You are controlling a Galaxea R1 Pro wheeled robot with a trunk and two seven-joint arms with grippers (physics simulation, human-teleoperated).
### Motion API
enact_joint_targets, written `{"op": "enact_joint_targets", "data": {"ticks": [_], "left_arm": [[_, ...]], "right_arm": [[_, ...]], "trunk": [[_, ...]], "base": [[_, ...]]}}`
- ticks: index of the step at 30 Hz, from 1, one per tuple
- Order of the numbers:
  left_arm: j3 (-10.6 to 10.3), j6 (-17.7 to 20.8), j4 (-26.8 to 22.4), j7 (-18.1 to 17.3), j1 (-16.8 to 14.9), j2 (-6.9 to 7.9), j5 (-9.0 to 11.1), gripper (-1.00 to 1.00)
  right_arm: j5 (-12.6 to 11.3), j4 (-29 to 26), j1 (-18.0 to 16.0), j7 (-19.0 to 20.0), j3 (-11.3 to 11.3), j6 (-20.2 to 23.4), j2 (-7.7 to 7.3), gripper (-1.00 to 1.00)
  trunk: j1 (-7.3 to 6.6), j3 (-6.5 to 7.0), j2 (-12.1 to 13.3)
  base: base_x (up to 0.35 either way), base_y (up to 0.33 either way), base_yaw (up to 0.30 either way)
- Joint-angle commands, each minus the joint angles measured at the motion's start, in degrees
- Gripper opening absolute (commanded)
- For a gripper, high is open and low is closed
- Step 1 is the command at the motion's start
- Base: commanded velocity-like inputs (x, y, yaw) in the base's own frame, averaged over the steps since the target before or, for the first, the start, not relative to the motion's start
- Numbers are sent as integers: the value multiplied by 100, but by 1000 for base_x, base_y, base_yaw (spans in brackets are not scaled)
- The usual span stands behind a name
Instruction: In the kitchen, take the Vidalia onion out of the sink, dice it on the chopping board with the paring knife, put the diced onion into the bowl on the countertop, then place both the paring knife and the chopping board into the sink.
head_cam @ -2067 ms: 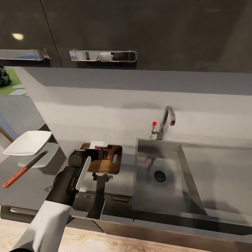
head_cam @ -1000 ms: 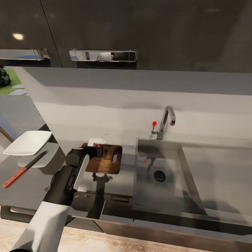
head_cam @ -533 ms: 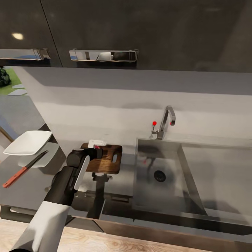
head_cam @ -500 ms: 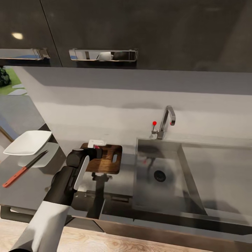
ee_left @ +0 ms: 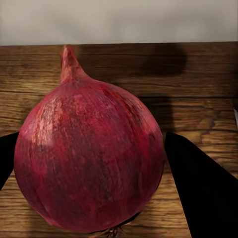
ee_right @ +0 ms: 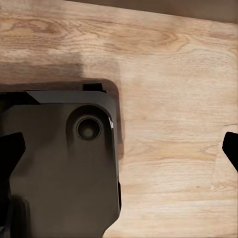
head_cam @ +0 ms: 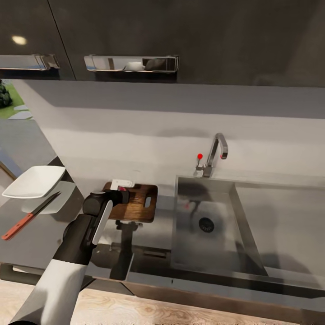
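Slightly upward and leftward, the whole head picture had shifted against the earlier frames, so the camera was judged to have moved, not the things; the left arm over the board appeared hardly changed.

Largest in view, the grey countertop (head_cam: pixel 149 234) was seen carrying the sink (head_cam: pixel 253 262), emptied of the onion, with the chopping board (head_cam: pixel 141 208) lying just beside its left rim. The white bowl (head_cam: pixel 34 181) stood well apart at the far left, a red-handled knife (head_cam: pixel 29 216) resting just beside it.

The left gripper (ee_left: pixel 94 196) was closed around the Vidalia onion (ee_left: pixel 89 158), held low over the board's grain, presumably so it could be set down for dicing. That grasp was made plain in the left wrist view, where dark fingers (ee_left: pixel 198 188) flanked the onion; in the head view only a reddish sliver showed past the wrist.

The right gripper (ee_right: pixel 121 153) was found hanging spread and empty over pale wood floor (ee_right: pixel 168 99), beside the robot's dark base (ee_right: pixel 59 168).
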Motion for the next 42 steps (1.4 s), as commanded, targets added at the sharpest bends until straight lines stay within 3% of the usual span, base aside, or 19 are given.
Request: {"op": "enact_joint_targets", "data": {"ticks": [1,29,42], "left_arm": [[-7,25,-5,50,-5,1,31,-100],[-9,25,-6,49,-5,2,31,-100],[-8,25,-9,47,-5,2,31,-100]], "right_arm": [[60,4,-4,-28,-41,-14,1,100],[60,5,-4,-25,-41,-14,7,100],[60,5,-4,-28,-41,-14,8,100]], "trunk": [[3,-19,-11],[3,-274,-11],[3,-290,-11]], "base": [[0,0,0],[0,0,0],[0,0,0]]}}
